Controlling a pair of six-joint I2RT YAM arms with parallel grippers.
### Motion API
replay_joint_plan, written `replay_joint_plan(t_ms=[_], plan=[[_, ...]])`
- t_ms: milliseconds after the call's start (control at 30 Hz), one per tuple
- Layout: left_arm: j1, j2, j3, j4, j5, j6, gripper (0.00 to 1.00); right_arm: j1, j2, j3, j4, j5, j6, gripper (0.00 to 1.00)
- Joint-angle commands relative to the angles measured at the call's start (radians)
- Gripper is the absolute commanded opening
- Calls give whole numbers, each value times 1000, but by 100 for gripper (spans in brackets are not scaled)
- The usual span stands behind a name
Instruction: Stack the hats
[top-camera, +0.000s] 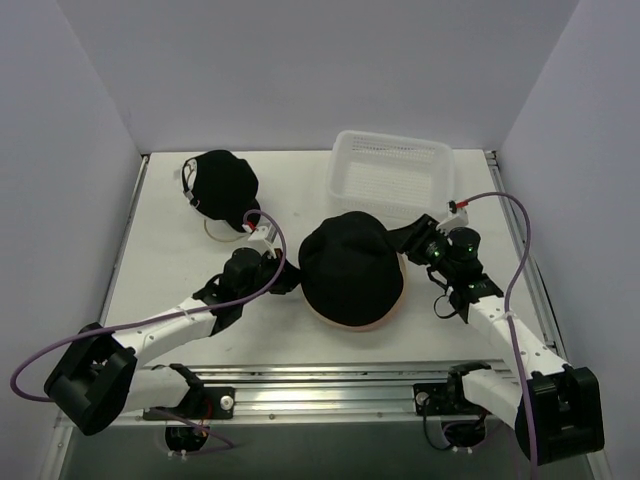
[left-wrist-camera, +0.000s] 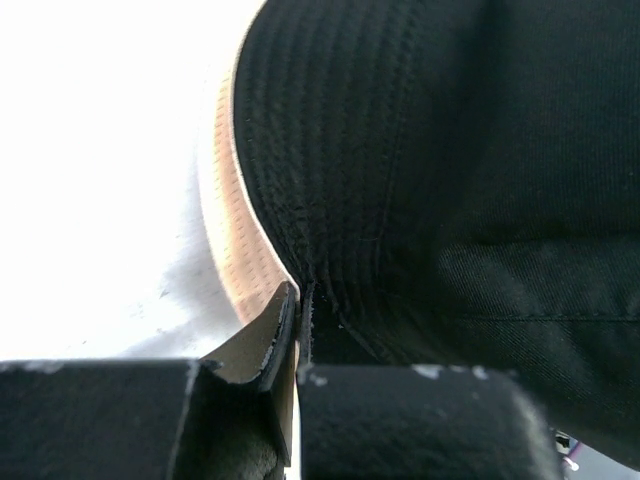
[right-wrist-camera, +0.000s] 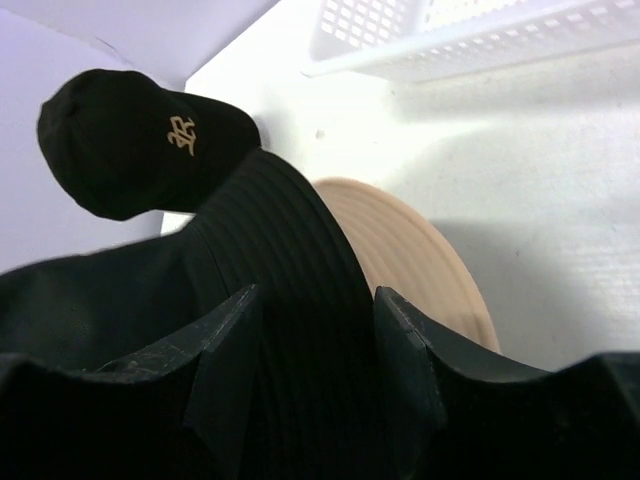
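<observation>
Top external view: black fabric bucket hat (top-camera: 350, 265) sits over a tan bucket hat (top-camera: 345, 323), central on the tabletop (top-camera: 170, 270). Clenched, the left claw (top-camera: 288, 282) pinches its brim; the right claw (top-camera: 407, 246) straddles the opposite brim, grip unclear. Uneven release could drag it off-centre.

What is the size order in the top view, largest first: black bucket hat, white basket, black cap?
1. black bucket hat and white basket, about alike, unranked.
2. black cap, smallest.

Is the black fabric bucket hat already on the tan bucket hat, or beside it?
On it. The black fabric bucket hat covers the tan bucket hat; only the tan brim peeks out beneath its edge.
</observation>
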Motion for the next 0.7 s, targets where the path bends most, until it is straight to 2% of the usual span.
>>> replay_joint_plan(t_ms=[0, 333, 500, 667], plan=[[0, -1, 15, -58, -63, 25, 2, -15, 46, 67, 127, -51, -7, 45], [37, 12, 78, -112, -70, 35, 2, -161, -53, 1, 139, -235, 34, 48], [98, 92, 188, -167, -27, 64, 2, -161, -66, -119, 254, -266, 99, 48], [114, 120, 221, -196, -35, 86, 2, -163, -63, -189, 331, -284, 112, 47]])
